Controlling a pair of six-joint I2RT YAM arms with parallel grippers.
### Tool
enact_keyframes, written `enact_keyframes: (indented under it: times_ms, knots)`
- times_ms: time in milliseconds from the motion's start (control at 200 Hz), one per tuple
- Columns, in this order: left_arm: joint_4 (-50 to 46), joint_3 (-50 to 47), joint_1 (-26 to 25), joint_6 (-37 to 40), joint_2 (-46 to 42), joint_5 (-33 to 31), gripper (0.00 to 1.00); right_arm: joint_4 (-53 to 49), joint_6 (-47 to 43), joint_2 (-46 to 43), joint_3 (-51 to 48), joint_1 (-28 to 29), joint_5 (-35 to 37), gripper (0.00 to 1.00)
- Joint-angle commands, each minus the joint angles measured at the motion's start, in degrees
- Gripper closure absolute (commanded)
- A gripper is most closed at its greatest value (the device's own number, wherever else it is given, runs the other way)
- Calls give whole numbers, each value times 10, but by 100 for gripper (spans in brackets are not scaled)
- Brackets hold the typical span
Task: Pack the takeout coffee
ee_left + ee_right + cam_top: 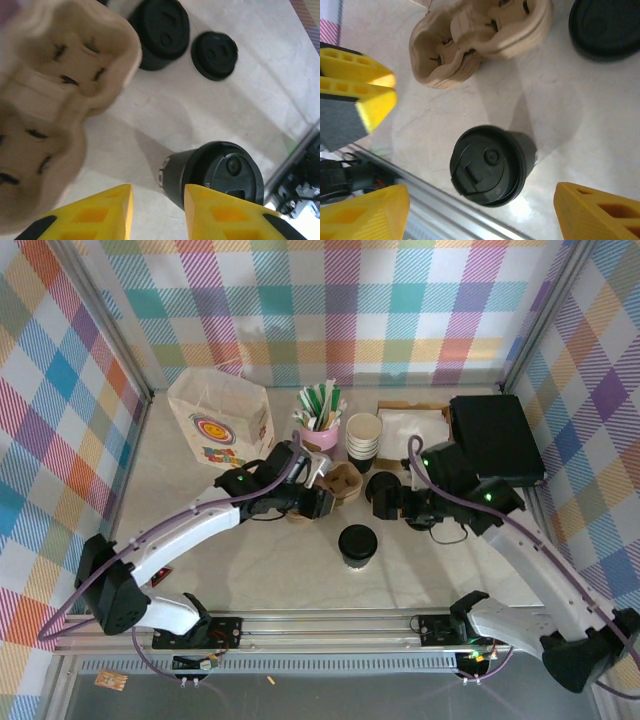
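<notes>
Tabletop (262, 572): takeout coffee (357, 543) lidded; carrier (65, 75) empty; left end effector (158, 210), right end effector (481, 216) released.

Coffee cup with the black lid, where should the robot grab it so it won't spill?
Grab the takeout coffee by its side wall, just below the lid, squeezing from two opposite sides. It stands upright and alone on the table, with room around it. The wide-open right tool could probably lower over it from above.

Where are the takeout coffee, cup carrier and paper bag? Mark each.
takeout coffee (485, 167): right wrist view, lid centre.
cup carrier (65, 65): left wrist view, upper pocket.
paper bag (213, 427): top external view, printed side.
</notes>
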Motion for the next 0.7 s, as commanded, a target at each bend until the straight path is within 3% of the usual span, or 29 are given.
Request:
enact_keyframes:
  times_ms: [0,75,295,345,460,695]
  knots:
    - [-57,13,-1,2,-33,-87,67,-92,-90,48,48,14,112,19]
    - [-59,6,0,0,-48,-105,65,-112,-82,83,68,12,178,15]
    - [-80,10,0,-3,-67,-120,62,-74,-111,134,92,19,101,11]
    - [-86,7,0,-8,-72,-127,61,-59,-140,133,90,46,80,10]
    - [-83,-18,0,-21,-96,-156,61,-66,-183,157,95,130,110,8]
    - [-79,-53,4,-29,-143,-204,55,-66,-203,202,85,186,138,8]
